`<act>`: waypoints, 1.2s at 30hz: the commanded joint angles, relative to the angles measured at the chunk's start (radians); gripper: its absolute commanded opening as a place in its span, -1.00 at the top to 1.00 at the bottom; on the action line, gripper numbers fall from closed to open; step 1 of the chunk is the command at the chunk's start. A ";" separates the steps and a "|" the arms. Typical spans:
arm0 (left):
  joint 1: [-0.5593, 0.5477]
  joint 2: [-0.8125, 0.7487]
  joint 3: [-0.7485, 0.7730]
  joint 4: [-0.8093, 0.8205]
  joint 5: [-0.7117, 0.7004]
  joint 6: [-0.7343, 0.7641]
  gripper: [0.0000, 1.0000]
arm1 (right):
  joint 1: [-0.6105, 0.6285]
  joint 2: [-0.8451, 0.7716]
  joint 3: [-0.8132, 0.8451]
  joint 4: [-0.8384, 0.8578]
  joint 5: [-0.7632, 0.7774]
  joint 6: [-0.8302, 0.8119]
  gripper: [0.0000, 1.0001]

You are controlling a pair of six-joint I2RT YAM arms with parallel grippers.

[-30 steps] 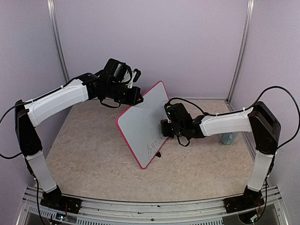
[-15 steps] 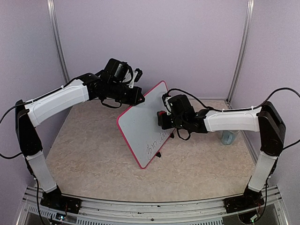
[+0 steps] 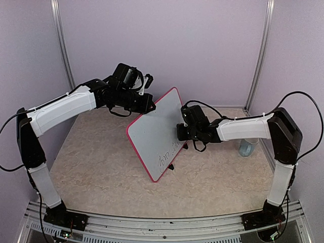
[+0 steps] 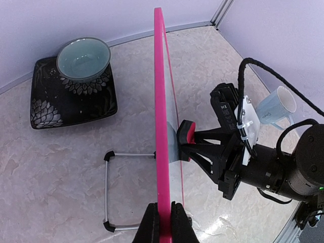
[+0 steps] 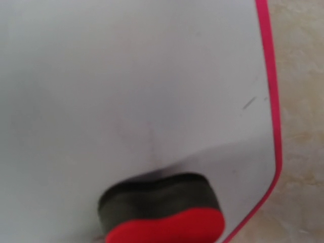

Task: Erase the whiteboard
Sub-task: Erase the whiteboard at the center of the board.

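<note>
The whiteboard (image 3: 156, 132), white with a pink frame, stands tilted on edge at mid-table. Dark handwriting (image 3: 168, 155) shows on its lower part. My left gripper (image 3: 147, 106) is shut on the top rim; in the left wrist view its black fingers pinch the pink frame (image 4: 161, 126), with the left gripper (image 4: 163, 215) at the bottom. My right gripper (image 3: 182, 132) is shut on a red eraser (image 4: 185, 134) and holds it against the board's face. In the right wrist view the eraser (image 5: 162, 215) has its dark felt on the white surface (image 5: 126, 76); the fingers are hidden there.
A teal bowl (image 4: 83, 58) sits on a black patterned plate (image 4: 45, 109) behind the board. A wire stand (image 4: 106, 190) lies on the table at the board's foot. A pale blue mug (image 3: 247, 148) stands by the right wall, under the right arm.
My right gripper went up the board's face with the eraser, then came back down and a little to the right. The left gripper and the board have stayed put.
</note>
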 commanded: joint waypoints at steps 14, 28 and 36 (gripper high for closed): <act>-0.041 0.043 -0.015 -0.064 0.092 0.063 1.00 | 0.030 -0.104 0.060 0.014 -0.045 -0.082 0.55; -0.044 0.029 -0.022 -0.063 0.088 0.064 1.00 | 0.003 0.060 0.020 -0.016 -0.030 0.009 0.57; -0.044 0.027 -0.027 -0.063 0.088 0.065 1.00 | 0.016 -0.032 0.004 0.031 -0.055 -0.012 0.57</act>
